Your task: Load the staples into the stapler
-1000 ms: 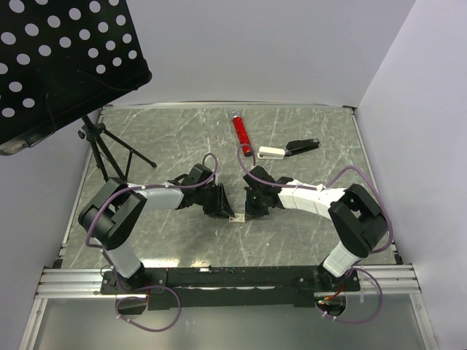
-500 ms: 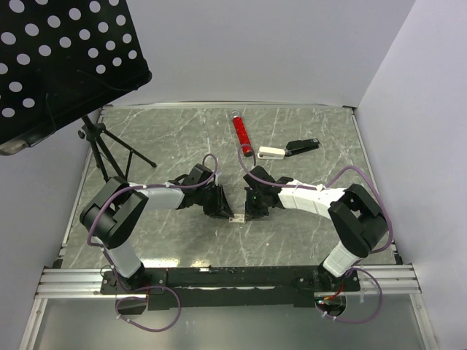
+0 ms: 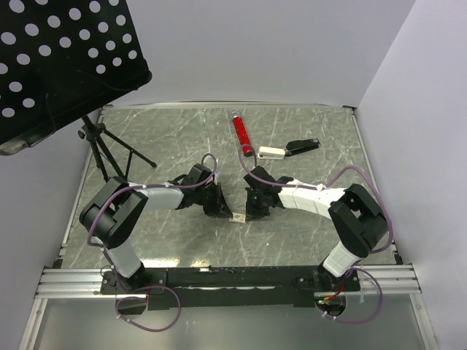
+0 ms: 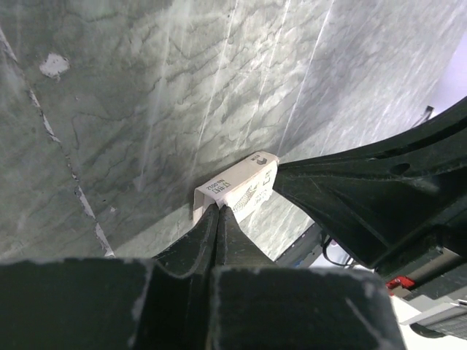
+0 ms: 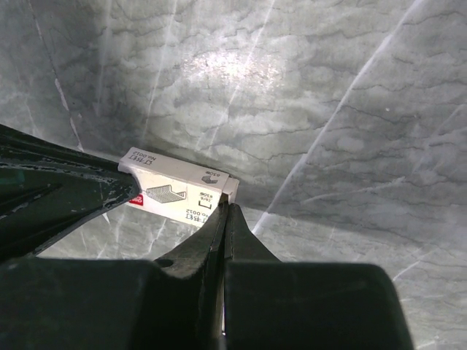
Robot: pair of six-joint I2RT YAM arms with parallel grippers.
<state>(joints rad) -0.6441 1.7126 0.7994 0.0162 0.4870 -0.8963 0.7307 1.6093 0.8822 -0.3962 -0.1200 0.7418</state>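
Both left hand (image 4: 219,212), right hand (image 5: 227,209) pinched together against white box (image 5: 174,191), slim black stapler (image 3: 301,146) lying apart

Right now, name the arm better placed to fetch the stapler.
Right. The stapler lies far right of centre, nearer the right gripper than the left gripper. Both are shut at the small white box, so either must leave it first.

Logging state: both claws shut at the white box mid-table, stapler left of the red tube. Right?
No: the top view shows the stapler right of the red tube. Left claw and right claw are shut at the white box.
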